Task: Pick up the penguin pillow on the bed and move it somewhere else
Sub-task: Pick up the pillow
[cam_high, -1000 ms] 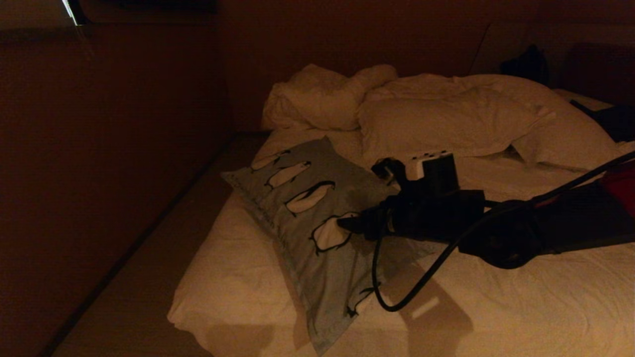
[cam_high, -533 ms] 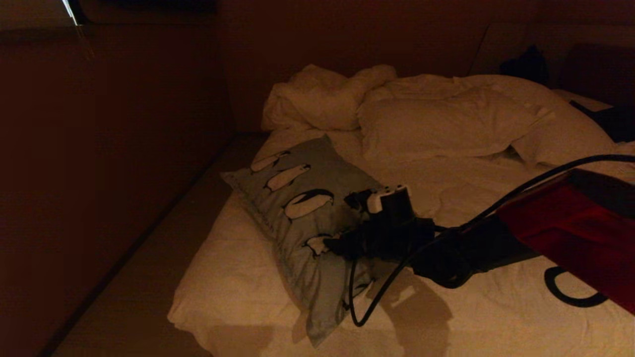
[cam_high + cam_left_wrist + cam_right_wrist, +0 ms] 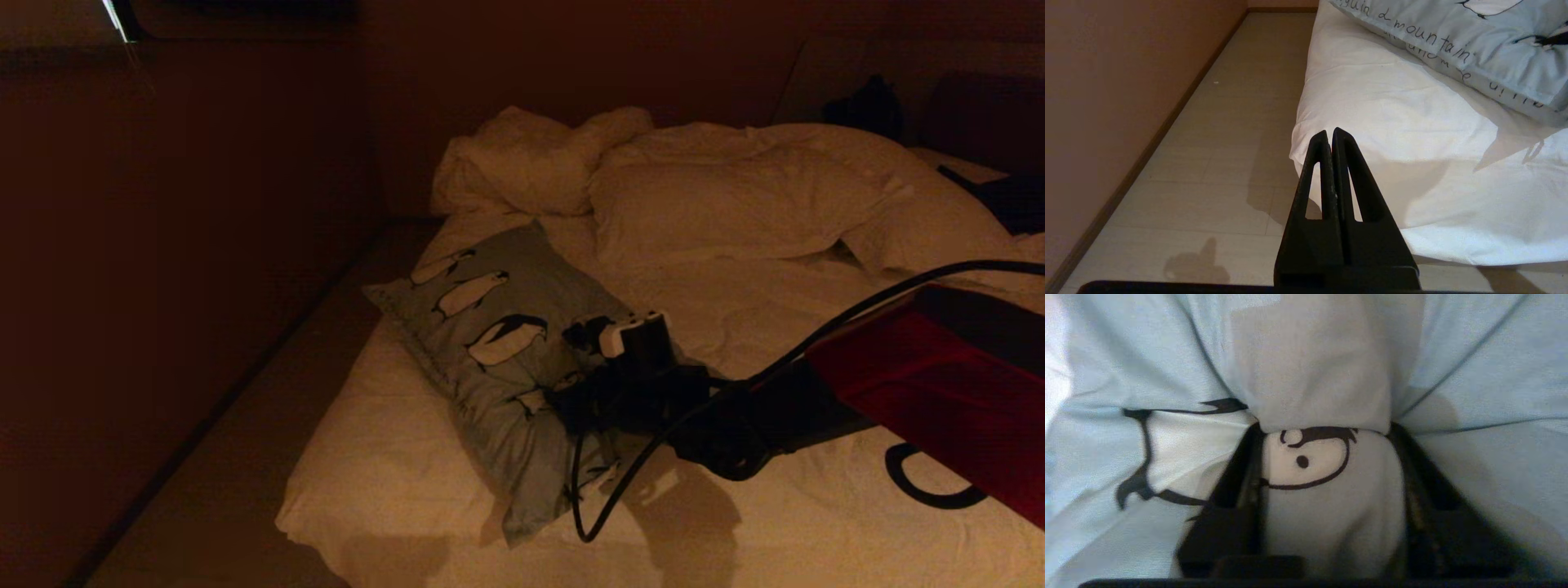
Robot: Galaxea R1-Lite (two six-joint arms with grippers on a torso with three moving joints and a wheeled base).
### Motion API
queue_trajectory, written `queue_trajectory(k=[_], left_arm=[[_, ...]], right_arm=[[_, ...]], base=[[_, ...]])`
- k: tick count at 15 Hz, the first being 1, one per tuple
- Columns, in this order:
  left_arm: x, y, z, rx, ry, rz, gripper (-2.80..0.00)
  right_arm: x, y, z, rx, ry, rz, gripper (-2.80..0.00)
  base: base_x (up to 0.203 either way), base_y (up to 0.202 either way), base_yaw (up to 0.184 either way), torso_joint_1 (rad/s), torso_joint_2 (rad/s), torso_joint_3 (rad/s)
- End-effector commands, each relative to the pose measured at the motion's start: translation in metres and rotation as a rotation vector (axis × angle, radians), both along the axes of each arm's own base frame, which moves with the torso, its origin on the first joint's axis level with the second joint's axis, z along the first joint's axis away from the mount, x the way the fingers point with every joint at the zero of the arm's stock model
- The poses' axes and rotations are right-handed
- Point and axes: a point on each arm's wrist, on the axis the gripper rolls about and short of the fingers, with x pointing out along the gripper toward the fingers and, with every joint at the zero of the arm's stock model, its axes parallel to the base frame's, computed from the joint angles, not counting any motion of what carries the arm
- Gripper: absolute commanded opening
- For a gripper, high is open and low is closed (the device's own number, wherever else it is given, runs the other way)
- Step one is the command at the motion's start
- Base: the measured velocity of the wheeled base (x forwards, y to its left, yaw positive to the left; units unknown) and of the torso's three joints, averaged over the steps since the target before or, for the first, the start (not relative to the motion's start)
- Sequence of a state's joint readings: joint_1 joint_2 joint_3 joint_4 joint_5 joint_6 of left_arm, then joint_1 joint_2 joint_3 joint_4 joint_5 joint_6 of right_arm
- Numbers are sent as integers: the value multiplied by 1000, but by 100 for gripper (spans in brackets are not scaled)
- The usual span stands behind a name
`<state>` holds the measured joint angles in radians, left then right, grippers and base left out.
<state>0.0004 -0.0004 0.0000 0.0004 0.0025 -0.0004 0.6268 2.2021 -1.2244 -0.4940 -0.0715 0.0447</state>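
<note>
Right wrist view shows my right gripper [image 3: 1327, 457] clamped on a bunched fold of the penguin pillow [image 3: 498, 343], which lies along the bed's [image 3: 392, 490] left edge, long axis toward the headboard; left gripper [image 3: 1333, 139] closed, parked beside the near-left corner.

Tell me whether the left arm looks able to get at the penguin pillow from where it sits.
Probably yes. The left gripper, fingers shut, hangs by the bed corner with only bare duvet between it and the penguin pillow. The right gripper already pinches its fabric.
</note>
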Motion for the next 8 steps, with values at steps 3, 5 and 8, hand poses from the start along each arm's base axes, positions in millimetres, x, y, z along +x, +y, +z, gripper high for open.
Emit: queue_trajectory(k=[3,5,8], left_arm=[[0,0,0,-1,0,0,-280],[0,0,0,-1,0,1,-280],[0,0,0,0,0,2,-280]], right_arm=[[-9,-7,39,70,-65,-11,-280],[-13,-16,62,118,-101,-30,-280],[-12,-41,88,165,-147,-87,-280]], base=[[0,0,0,0,0,0],[0,0,0,0,0,0],[0,0,0,0,0,0]])
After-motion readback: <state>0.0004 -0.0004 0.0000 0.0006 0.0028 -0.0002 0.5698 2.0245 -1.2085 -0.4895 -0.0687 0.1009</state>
